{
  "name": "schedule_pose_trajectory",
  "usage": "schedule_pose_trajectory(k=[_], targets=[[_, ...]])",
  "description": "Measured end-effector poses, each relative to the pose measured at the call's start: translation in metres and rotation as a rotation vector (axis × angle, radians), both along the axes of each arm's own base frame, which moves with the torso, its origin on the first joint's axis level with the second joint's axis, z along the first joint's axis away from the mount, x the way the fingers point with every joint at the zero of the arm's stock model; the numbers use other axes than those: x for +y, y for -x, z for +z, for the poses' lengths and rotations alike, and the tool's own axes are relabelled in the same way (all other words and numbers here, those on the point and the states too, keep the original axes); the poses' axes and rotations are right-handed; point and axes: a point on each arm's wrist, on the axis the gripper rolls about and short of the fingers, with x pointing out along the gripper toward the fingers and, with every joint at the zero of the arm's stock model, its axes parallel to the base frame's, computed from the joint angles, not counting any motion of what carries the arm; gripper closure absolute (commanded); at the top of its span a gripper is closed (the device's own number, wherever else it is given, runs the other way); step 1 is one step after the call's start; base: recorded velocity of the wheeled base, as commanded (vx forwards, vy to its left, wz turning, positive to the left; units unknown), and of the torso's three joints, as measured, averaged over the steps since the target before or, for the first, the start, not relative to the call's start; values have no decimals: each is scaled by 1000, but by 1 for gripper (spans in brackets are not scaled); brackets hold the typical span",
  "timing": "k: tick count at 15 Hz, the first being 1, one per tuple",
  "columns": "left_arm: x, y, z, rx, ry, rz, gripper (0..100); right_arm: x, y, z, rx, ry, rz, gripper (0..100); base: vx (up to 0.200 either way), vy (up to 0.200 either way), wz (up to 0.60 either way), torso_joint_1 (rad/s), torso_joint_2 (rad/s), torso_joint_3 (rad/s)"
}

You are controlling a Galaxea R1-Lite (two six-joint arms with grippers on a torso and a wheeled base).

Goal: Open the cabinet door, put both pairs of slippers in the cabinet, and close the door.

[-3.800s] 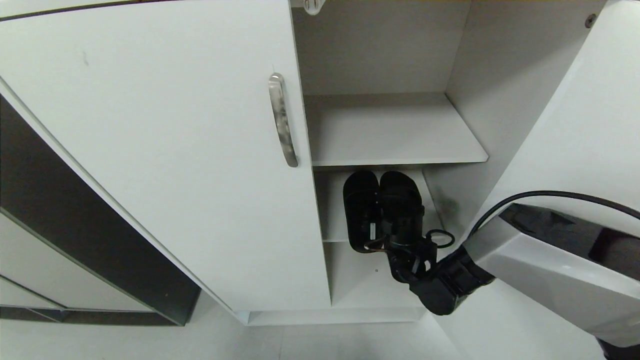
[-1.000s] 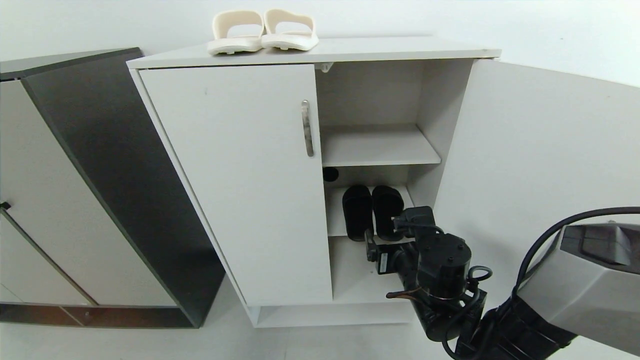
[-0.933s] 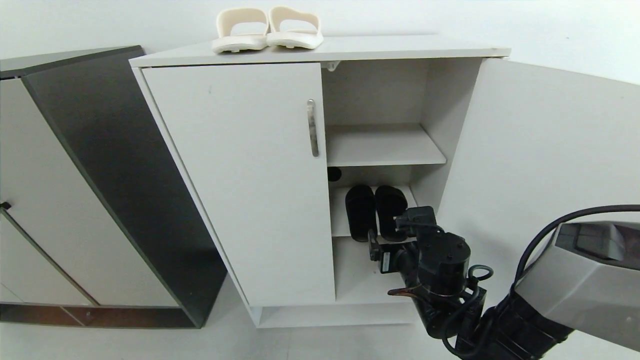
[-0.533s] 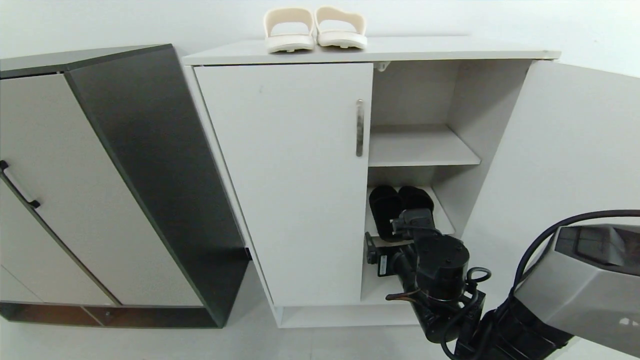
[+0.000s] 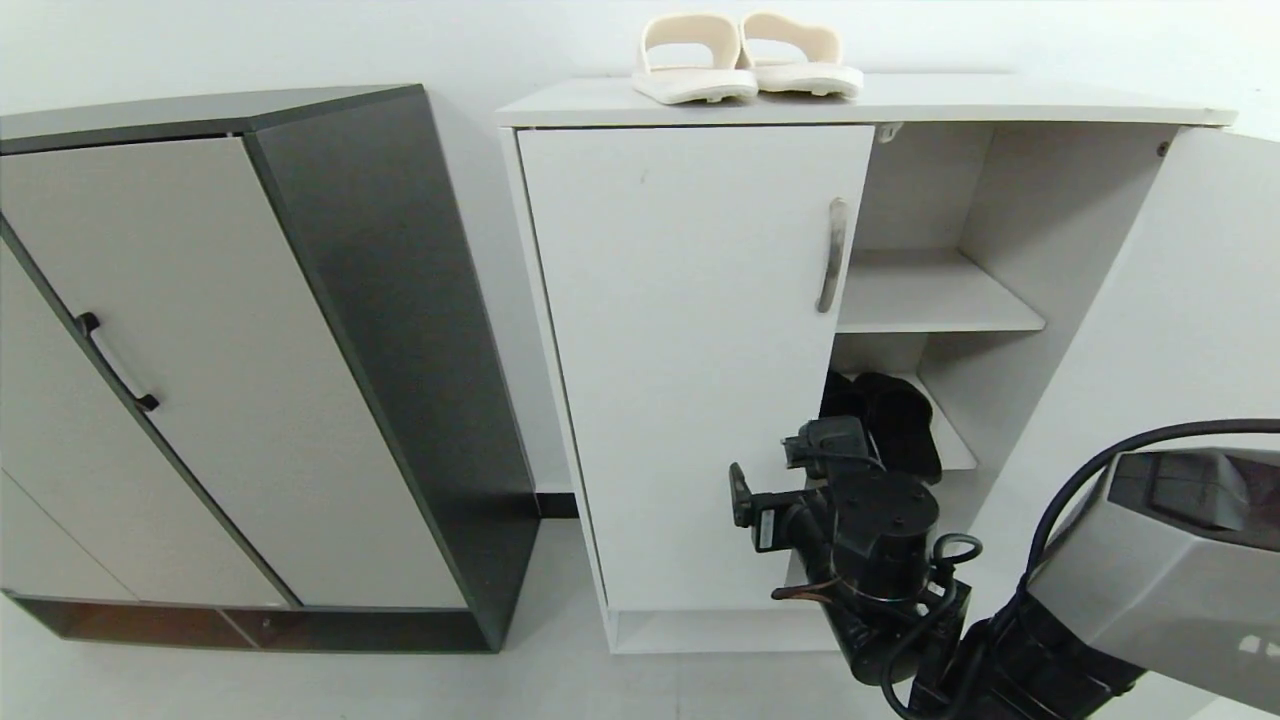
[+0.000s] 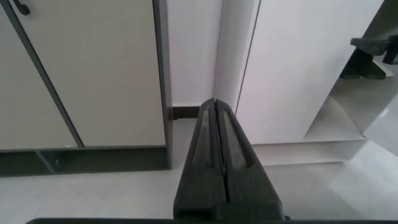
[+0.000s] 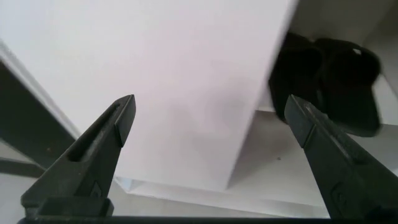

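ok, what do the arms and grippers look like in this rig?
Right arm: pale grey shell, black wrist with a round housing, and a black cable arcing over it. Right gripper: long, black, tapering fingers with slots. Left gripper: black and wedge-shaped.

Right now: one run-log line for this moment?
black slippers: in cabinet, on lower shelf | cream slippers: on cabinet top | right door: open | right pincer: open, empty | left pincer: shut, empty

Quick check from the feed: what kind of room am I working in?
Probably a home entryway, or a mock-up of one: a white shoe cabinet with black slippers on a shelf, cream slippers on top, and a grey cabinet beside it.
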Motion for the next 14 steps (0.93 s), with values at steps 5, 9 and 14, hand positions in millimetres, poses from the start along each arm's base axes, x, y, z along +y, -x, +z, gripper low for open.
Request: schedule_pose_trajectory(k=[5, 9, 14], targets=[[0, 0, 0, 2, 10, 5, 100, -6, 1, -3, -9, 34, 18, 0, 0, 0, 0, 0, 0, 0], [0, 0, 0, 1, 15, 10, 100, -8, 2, -5, -1, 39, 40, 0, 0, 0, 0, 0, 0, 0], [0, 0, 0, 1, 15, 11, 100, -8, 2, -10, 5, 46, 40, 0, 0, 0, 0, 3, -101, -118]])
